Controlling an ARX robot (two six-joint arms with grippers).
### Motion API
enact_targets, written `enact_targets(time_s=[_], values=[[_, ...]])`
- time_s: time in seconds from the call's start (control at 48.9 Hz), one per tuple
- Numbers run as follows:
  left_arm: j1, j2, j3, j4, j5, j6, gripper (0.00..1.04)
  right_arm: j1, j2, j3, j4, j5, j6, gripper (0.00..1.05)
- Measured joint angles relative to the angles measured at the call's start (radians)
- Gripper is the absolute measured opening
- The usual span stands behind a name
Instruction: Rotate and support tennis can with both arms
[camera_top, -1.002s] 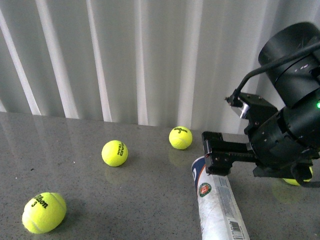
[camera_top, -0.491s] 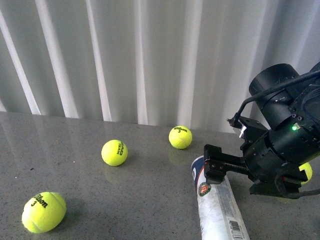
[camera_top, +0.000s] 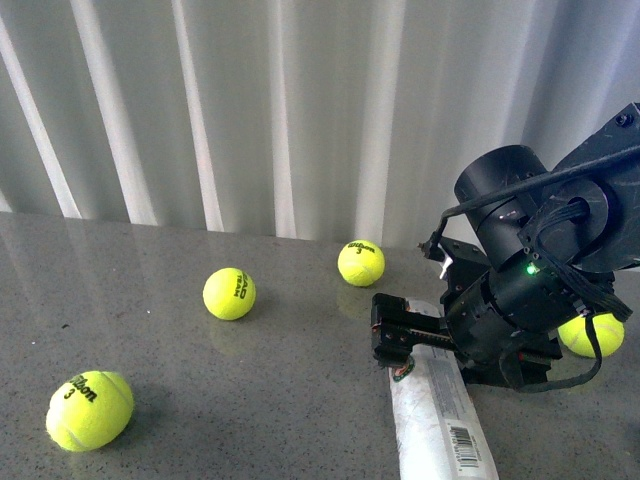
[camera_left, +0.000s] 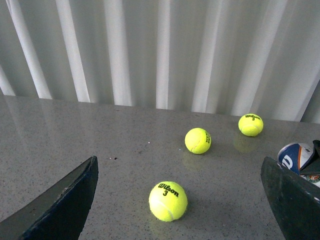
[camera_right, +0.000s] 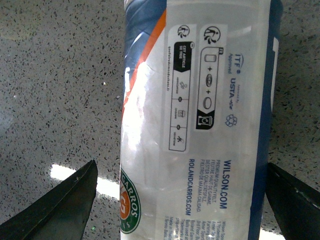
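The tennis can (camera_top: 440, 415) lies on its side on the grey table, its barcode end toward me. My right gripper (camera_top: 392, 335) is open and low over the can's far end, one finger on each side. In the right wrist view the can's label (camera_right: 200, 120) fills the gap between the open fingers (camera_right: 65, 205), which stand apart from it; the gripper (camera_right: 181, 172) holds nothing. My left gripper (camera_left: 178, 165) is open and empty above the table. The can's navy and white end (camera_left: 295, 156) shows beside its finger (camera_left: 292, 200). The left arm is out of the front view.
Yellow tennis balls lie on the table: near left (camera_top: 88, 408), middle (camera_top: 229, 293), at the back (camera_top: 361, 263), and behind the right arm (camera_top: 590, 335). A ball (camera_left: 168, 201) shows on the table beyond the left fingers. White pleated curtain (camera_top: 250, 110) runs along the table's back edge.
My right arm has come down and to the left, so its open fingers now straddle the can's far end. The balls have not moved.
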Motion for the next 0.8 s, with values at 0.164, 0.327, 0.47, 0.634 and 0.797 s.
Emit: enact_targets(time_s=[0.164, 0.327, 0.47, 0.634, 0.797], values=[[0.000, 0.000, 0.000, 0.000, 0.000, 0.000, 0.98, 0.007, 0.008, -0.032, 0.033, 0.000, -0.001, 0.98], [0.000, 0.000, 0.000, 0.000, 0.000, 0.000, 0.98, 0.005, 0.013, -0.070, 0.056, 0.000, -0.003, 0.97], [0.000, 0.000, 0.000, 0.000, 0.000, 0.000, 0.98, -0.001, 0.013, -0.080, 0.064, -0.001, -0.008, 0.95], [0.000, 0.000, 0.000, 0.000, 0.000, 0.000, 0.98, -0.009, 0.013, -0.082, 0.064, 0.002, -0.021, 0.93], [0.000, 0.000, 0.000, 0.000, 0.000, 0.000, 0.98, -0.013, 0.010, -0.085, 0.064, 0.007, -0.041, 0.94]])
